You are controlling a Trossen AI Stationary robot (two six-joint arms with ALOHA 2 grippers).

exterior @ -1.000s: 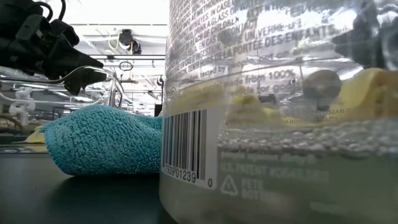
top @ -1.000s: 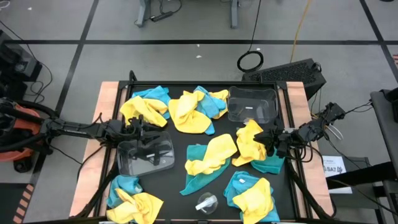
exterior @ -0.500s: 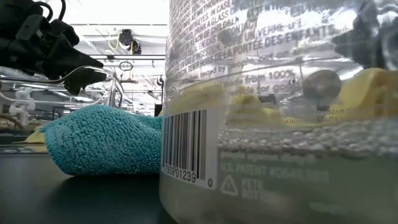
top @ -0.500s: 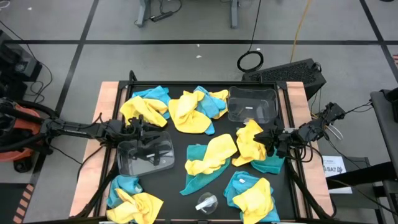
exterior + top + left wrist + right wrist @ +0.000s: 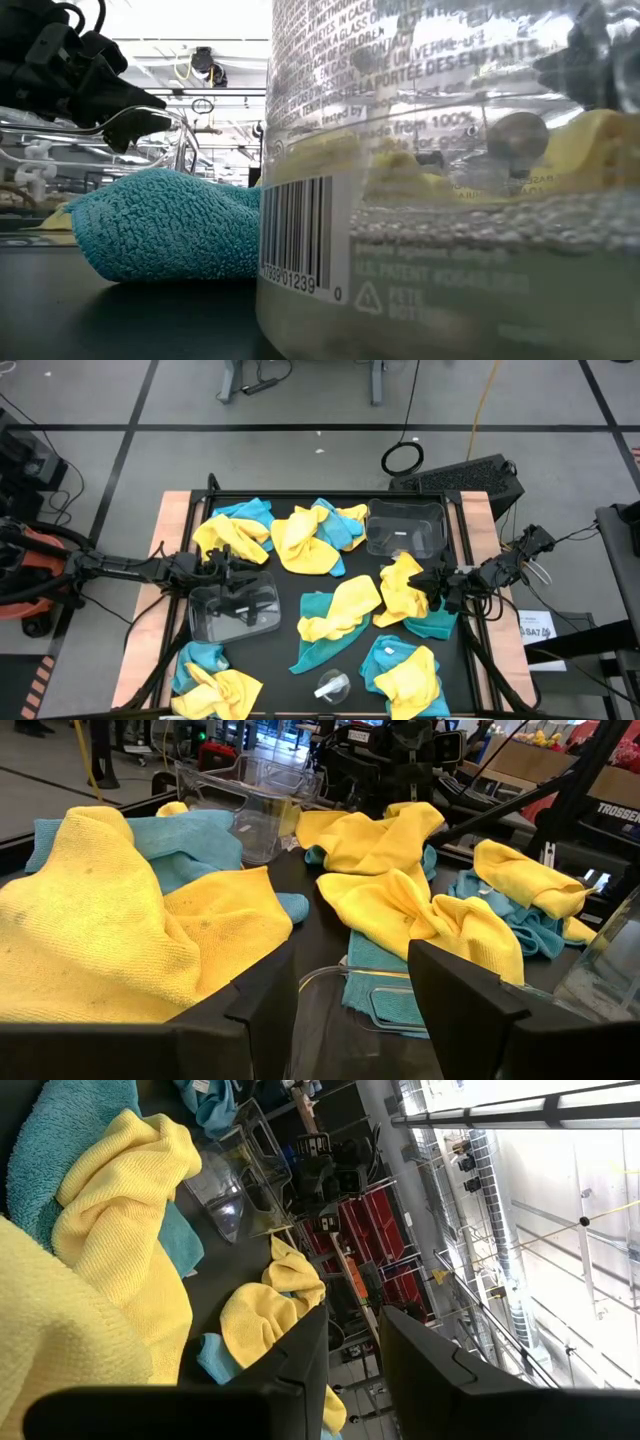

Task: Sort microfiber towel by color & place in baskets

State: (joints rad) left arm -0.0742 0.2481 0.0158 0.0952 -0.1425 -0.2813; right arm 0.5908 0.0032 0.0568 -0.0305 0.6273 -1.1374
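Even overhead light keeps the high view bright, with soft, short shadows under the towels. In the low view a clear container sits against the lens, blurred and warping what lies behind it. Beyond, ceiling lights blow out white; the right wrist view shows the same glare.

Black table strewn with towels, two baskets, plastic cup.

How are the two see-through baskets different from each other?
The left basket sits under the left gripper, near the table's left side; the right basket stands alone at the far right corner, no gripper over it. Yellow and teal towels press against the right basket's side; the left one stands clearer. Both are clear, rounded and hold no towels.
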